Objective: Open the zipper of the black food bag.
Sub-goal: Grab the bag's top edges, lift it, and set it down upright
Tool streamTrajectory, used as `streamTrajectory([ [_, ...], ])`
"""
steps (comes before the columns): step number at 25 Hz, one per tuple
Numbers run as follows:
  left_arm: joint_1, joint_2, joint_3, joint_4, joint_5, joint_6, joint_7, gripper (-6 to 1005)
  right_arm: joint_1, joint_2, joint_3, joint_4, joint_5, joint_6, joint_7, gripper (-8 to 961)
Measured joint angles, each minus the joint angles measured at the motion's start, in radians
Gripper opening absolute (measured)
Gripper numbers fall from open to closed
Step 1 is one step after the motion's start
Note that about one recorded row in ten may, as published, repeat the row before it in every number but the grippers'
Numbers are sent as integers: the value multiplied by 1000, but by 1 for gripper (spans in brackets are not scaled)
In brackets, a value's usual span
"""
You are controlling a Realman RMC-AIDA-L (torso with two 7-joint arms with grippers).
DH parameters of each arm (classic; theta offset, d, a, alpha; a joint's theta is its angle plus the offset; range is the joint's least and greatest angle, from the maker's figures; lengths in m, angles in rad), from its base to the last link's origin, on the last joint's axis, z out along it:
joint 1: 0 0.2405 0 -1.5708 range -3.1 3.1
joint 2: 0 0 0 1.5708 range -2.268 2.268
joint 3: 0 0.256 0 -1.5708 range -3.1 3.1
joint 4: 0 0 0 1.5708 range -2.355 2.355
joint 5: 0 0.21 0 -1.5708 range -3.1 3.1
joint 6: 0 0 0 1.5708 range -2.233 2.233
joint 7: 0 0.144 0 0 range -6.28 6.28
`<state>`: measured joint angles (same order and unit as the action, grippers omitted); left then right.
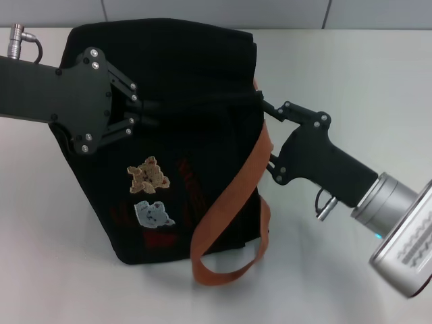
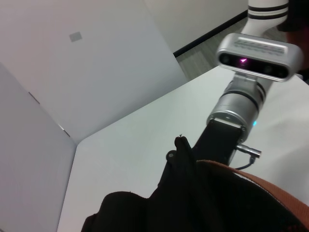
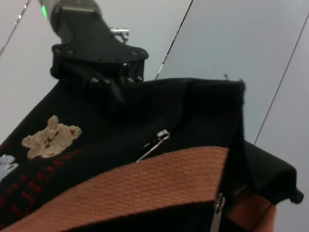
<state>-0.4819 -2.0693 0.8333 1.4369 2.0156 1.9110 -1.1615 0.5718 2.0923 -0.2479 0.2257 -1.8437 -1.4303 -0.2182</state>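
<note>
The black food bag (image 1: 182, 74) lies on the white table, its bear patches (image 1: 148, 177) facing up. My left gripper (image 1: 154, 112) comes in from the left and is shut on the fabric of the bag's top seam; the right wrist view shows it pinching there (image 3: 112, 93). At the seam's right end my right gripper (image 1: 266, 131) is open, one finger touching the bag's corner and the other by the orange handle (image 1: 229, 196). The zipper's flat silver pull tab (image 3: 218, 209) hangs just past the handle in the right wrist view. A thinner silver fitting (image 3: 155, 143) lies farther along.
The orange handle loop (image 1: 233, 270) trails off the bag's near edge onto the table (image 1: 351, 67). A grey wall panel (image 2: 96, 72) stands behind the table's far edge. The right arm's silver wrist (image 2: 239, 104) lies off to the right of the bag's end.
</note>
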Motion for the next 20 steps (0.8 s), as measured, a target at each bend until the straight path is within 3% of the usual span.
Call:
streamTrajectory([
  [11, -1, -1, 1, -2, 1, -1, 0, 71, -49, 0, 16, 111, -2, -18, -278, 391],
  [20, 3, -2, 1, -5, 1, -2, -1, 71, -75, 0, 24, 126, -10, -81, -300, 390],
])
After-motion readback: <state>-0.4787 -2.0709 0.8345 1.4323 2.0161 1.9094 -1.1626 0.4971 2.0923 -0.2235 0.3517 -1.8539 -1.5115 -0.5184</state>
